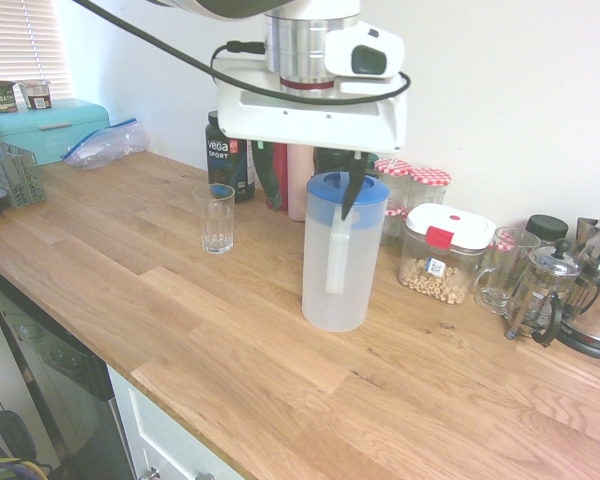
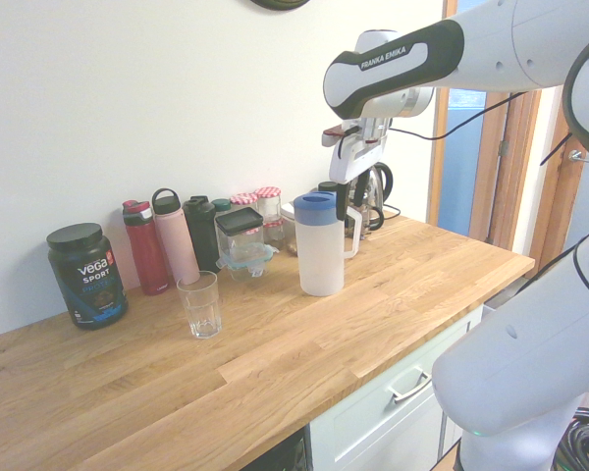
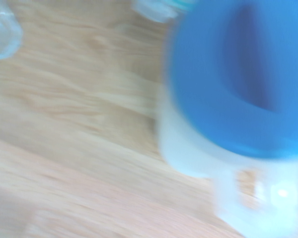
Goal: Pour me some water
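At the upper centre of the first exterior view, the gripper [image 1: 310,190] is hanging over the pitcher [image 1: 335,255], its jaws standing wide apart. The blue-lidded pitcher is standing upright on the wooden counter [image 1: 180,330], right of the picture's middle; whether a finger is touching it cannot be told. The drinking glass [image 1: 217,218] is standing upright to its left. Behind the glass, the dark tub [image 1: 230,158] is bearing the words "vega SPORT", also legible at the left of the second exterior view. In that view's upper right, the arm [image 2: 402,67] is carrying the lettering "FRANKA EMIKA". To the pitcher's right in the first exterior view, the white-lidded container [image 1: 445,252] is showing a red tab and a small pale label too small to read. Blurred in the wrist view, the blue lid [image 3: 243,74] is filling the upper right.
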